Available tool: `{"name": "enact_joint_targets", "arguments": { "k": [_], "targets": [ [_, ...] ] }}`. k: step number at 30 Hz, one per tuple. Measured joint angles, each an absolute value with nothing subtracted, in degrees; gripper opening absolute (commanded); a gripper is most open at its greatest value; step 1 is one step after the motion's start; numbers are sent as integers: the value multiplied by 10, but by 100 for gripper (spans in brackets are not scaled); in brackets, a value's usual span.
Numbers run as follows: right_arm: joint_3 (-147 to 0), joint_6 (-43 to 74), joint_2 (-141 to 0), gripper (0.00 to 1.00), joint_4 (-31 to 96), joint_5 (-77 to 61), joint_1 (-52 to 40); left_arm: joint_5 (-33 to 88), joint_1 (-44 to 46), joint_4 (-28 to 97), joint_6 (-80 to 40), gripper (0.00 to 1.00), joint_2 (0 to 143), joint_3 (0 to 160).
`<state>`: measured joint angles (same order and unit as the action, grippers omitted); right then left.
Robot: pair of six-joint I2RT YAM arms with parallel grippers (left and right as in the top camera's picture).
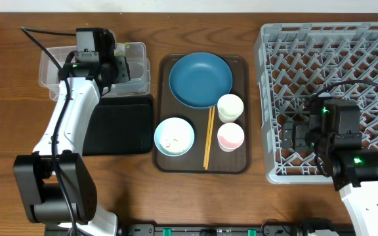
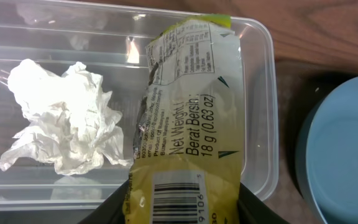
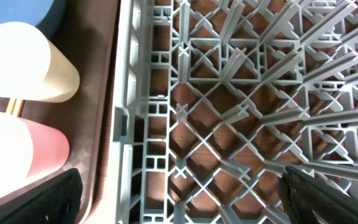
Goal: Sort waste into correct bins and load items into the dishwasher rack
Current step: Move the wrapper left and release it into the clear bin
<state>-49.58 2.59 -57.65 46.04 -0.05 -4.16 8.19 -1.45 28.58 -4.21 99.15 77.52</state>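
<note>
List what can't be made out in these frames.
- Clear rectangular plastic tub: overhead, the left arm covers most of it, contents unseen there.
- Yellow-green snack wrapper: left wrist, lower end cut off by the frame's bottom edge.
- White bits in the light blue bowl: overhead, too small to identify.
- Thin wooden chopsticks: overhead, too thin to count.

You're seeing the tissue [image 2: 61,118] lying in the tub [image 2: 263,93], wrapper [image 2: 191,112] between the left gripper's fingers; the serving tray [image 1: 236,162] is sitting between tub and rack [image 1: 333,59].
</note>
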Motion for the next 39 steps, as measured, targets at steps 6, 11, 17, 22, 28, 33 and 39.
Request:
{"name": "enact_joint_targets", "arguments": {
  "k": [6, 11, 17, 22, 28, 33, 39],
  "targets": [
    [-496, 26, -576, 99, 460, -1, -42, 82, -15, 295, -41, 58, 992, 775],
    [-496, 26, -576, 99, 460, -1, -42, 82, -15, 295, -42, 60, 992, 775],
    [-496, 26, -576, 99, 460, -1, -42, 82, -15, 295, -42, 60, 992, 775],
    [-496, 26, -576, 99, 460, -1, -42, 82, -15, 296, -42, 65, 992, 775],
    [-496, 26, -576, 99, 460, -1, -42, 82, -15, 297, -42, 73, 992, 775],
    [-496, 26, -576, 99, 460, -1, -42, 87, -13, 302, -40, 84, 989, 775],
    [-496, 26, -576, 99, 460, -1, -42, 91, 8, 359, -60, 87, 950, 775]
  ]
}}
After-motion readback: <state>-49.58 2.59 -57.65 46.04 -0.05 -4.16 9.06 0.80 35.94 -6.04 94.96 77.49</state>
